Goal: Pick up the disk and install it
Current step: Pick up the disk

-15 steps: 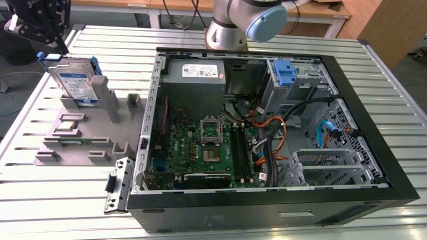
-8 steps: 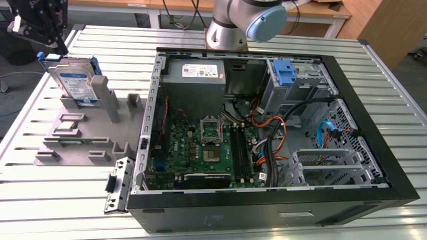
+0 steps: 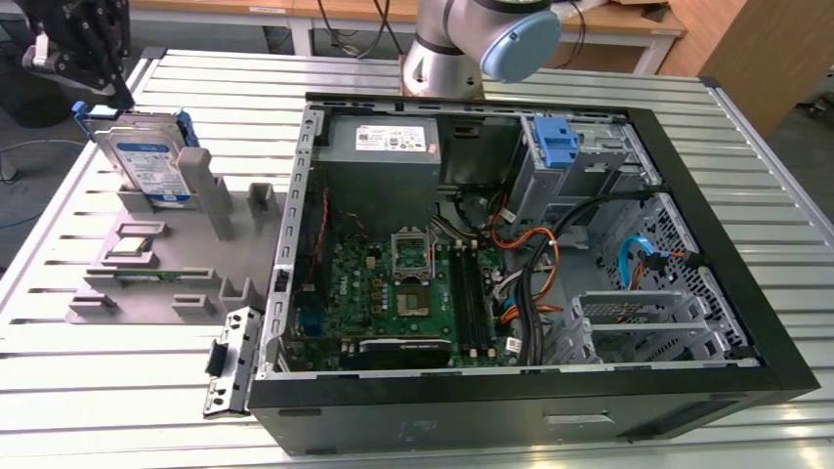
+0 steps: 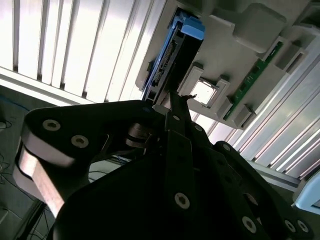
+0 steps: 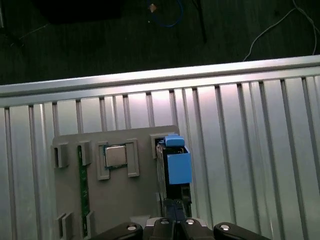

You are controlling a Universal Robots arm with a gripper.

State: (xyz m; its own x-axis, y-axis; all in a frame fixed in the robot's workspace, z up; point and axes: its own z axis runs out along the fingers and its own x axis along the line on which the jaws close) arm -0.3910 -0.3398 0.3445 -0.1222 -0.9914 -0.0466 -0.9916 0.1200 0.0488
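Exterior view | end effector (image 3: 117, 95) partly cut off | disk (image 3: 144, 161) base hidden

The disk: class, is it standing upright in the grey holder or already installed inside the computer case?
Upright: the disk stands on edge in the grey holder's slot, outside the computer case.

The arm (image 3: 440, 61), at the exterior view's 12 o'clock, is a silver-grey tube with a rounded joint under a pale blue cap (image 3: 524, 39). The gripper (image 3: 120, 96), at 10 o'clock, is black. Both wrist views show matte black bars (image 4: 175, 165) studded with round silver screws (image 5: 131, 228). A pale grey band (image 4: 30, 172) wraps the body in the second wrist view.
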